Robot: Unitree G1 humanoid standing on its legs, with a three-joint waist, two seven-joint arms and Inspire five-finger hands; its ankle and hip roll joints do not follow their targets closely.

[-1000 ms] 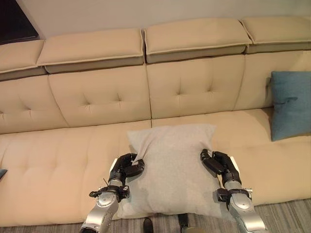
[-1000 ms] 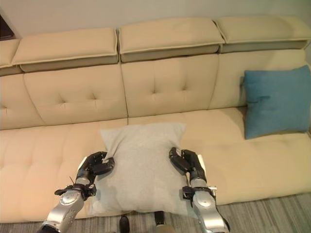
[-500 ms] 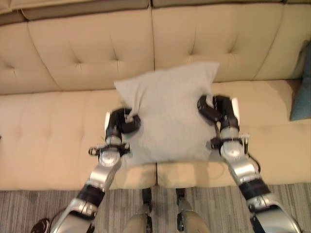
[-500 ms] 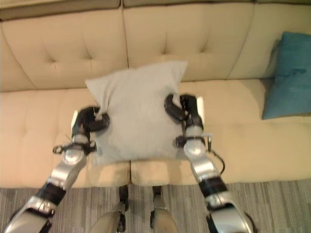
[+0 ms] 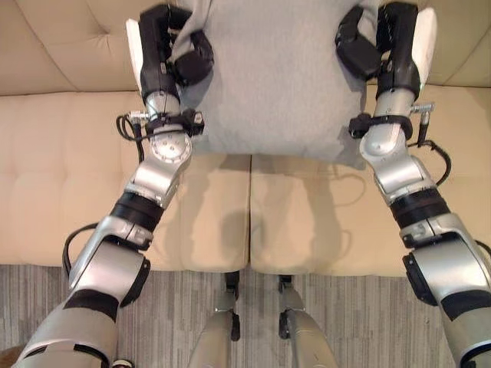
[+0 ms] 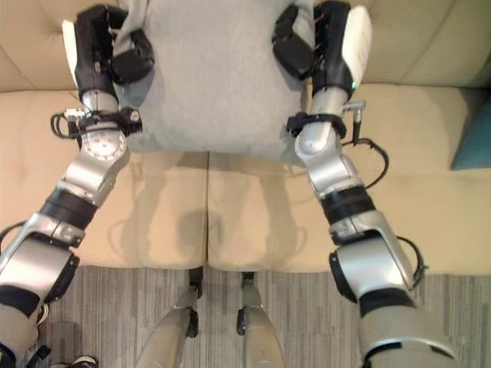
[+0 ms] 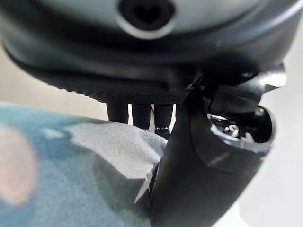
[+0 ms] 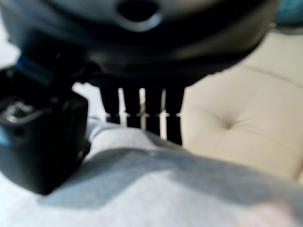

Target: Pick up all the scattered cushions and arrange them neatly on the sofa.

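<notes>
A grey cushion (image 5: 272, 77) hangs in the air above the beige sofa's seat (image 5: 77, 176), in front of the backrest. My left hand (image 5: 165, 54) pinches its left edge between thumb and curled fingers. My right hand (image 5: 380, 46) grips its right edge the same way. In the left wrist view the grey cloth (image 7: 94, 170) lies under the thumb (image 7: 199, 161). The right wrist view has the cloth (image 8: 156, 189) under my fingers (image 8: 142, 104), with the tufted sofa back (image 8: 236, 123) beyond. The cushion's top is cut off by the edge of the eye views.
A blue cushion (image 6: 476, 138) leans at the sofa's right end. The sofa's front edge (image 5: 245, 264) meets a grey striped carpet (image 5: 345, 322) below. Bare seat lies to both sides of the held cushion.
Both hands have raised the grey cushion higher off the seat and further toward the backrest. The head camera has tilted down, so more of the arms and carpet now show.
</notes>
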